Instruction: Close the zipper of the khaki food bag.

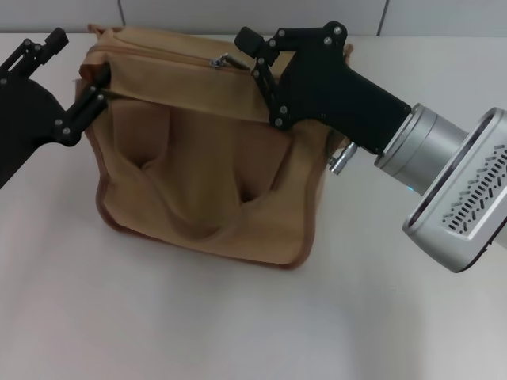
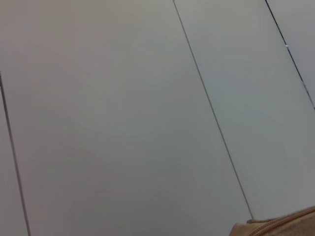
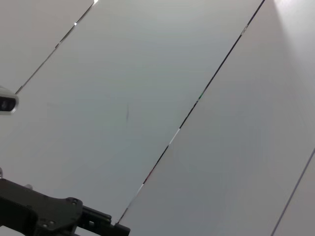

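The khaki food bag (image 1: pixel 206 174) stands on the white table, its two handles hanging down its front. Along its top edge runs the zipper (image 1: pixel 158 54), ending at a small silver pull tab (image 1: pixel 221 60). My right gripper (image 1: pixel 252 54) is at the top of the bag, just right of the pull tab and holding it. At the bag's left end is my left gripper (image 1: pixel 81 57), open, with one finger (image 1: pixel 97 89) against the fabric and the other off the bag. A corner of the bag (image 2: pixel 283 226) shows in the left wrist view.
The white table (image 1: pixel 198 317) reaches the front edge and both sides of the bag. A pale panelled wall (image 1: pixel 253 14) stands right behind it. The right wrist view shows wall panels and the black linkage of the left gripper (image 3: pixel 44 216).
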Controlling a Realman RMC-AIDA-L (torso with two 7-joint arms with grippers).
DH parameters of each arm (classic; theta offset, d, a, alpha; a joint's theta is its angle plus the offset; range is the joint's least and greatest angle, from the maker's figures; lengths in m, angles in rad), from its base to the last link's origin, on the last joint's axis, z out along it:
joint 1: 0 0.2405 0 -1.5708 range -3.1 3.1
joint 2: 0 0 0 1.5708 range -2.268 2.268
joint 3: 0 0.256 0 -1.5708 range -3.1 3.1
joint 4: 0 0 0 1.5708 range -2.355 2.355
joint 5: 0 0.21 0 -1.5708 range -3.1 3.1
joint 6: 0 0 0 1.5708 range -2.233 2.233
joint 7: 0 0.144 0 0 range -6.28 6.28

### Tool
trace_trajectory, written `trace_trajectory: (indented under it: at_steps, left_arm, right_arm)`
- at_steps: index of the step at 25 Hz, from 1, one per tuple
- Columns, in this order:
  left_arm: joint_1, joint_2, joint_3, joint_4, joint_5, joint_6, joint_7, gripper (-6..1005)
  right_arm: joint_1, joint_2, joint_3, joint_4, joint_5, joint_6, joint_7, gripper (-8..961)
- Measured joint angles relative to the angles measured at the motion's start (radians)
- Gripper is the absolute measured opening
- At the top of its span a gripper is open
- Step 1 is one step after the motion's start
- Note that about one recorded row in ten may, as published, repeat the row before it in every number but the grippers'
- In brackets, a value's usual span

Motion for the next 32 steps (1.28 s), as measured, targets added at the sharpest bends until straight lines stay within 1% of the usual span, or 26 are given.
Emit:
trace_trajectory:
  at_steps: [4, 5, 6, 10, 13, 19, 22, 24, 26, 27, 28, 29, 30, 32]
  left_arm:
    - [0.011, 0.000, 0.000, 0.000, -0.017, 0.006, 0.002, 652]
    - [0.012, 0.001, 0.000, 0.000, -0.024, 0.011, 0.002, 652]
    - [0.014, 0.001, 0.000, 0.000, -0.027, 0.016, 0.002, 652]
    - [0.015, 0.001, 0.001, 0.000, -0.030, 0.023, 0.004, 652]
    - [0.006, 0.000, 0.009, 0.000, -0.030, 0.019, 0.004, 648]
    - [-0.008, 0.000, 0.027, -0.015, -0.022, 0.015, 0.004, 634]
    - [-0.008, 0.001, 0.047, -0.015, -0.019, 0.013, 0.005, 628]
    - [-0.008, 0.001, 0.056, -0.015, -0.018, 0.012, 0.005, 623]
    - [-0.008, 0.000, 0.057, -0.015, -0.019, 0.014, 0.005, 619]
    - [-0.008, 0.000, 0.057, -0.015, -0.021, 0.015, 0.005, 617]
    - [-0.009, -0.001, 0.057, -0.015, -0.024, 0.018, 0.005, 615]
    - [-0.009, -0.001, 0.057, -0.015, -0.024, 0.018, 0.005, 612]
    - [-0.009, -0.001, 0.057, -0.018, -0.024, 0.020, 0.005, 610]
    - [-0.011, -0.001, 0.055, -0.025, -0.025, 0.025, 0.006, 606]
  right_arm:
    - [-0.010, 0.002, 0.011, 0.001, 0.004, 0.000, -0.001, 1]
    - [-0.022, 0.003, 0.035, 0.003, 0.007, -0.017, -0.001, 1]
    - [-0.022, 0.003, 0.035, 0.003, 0.007, -0.017, -0.001, 1]
    - [-0.042, 0.003, 0.078, 0.016, 0.008, -0.084, 0.021, 1]
    - [-0.040, 0.000, 0.086, 0.025, 0.005, -0.091, 0.048, 1]
    - [-0.044, 0.001, 0.093, 0.030, 0.005, -0.088, 0.050, 0]
    - [-0.068, 0.003, 0.122, 0.025, 0.008, -0.120, 0.092, 0]
    - [-0.089, 0.002, 0.162, 0.012, 0.002, -0.166, 0.199, 0]
    - [-0.098, -0.007, 0.220, -0.005, -0.030, -0.206, 0.362, 1]
    - [-0.099, -0.012, 0.258, -0.012, -0.061, -0.221, 0.454, 1]
    - [-0.094, -0.022, 0.345, -0.019, -0.147, -0.238, 0.630, 1]
    - [-0.094, -0.022, 0.345, -0.019, -0.147, -0.238, 0.630, 2]
    - [-0.090, -0.026, 0.392, -0.021, -0.194, -0.242, 0.716, 2]
    - [-0.084, -0.029, 0.482, -0.018, -0.268, -0.244, 0.832, 59]
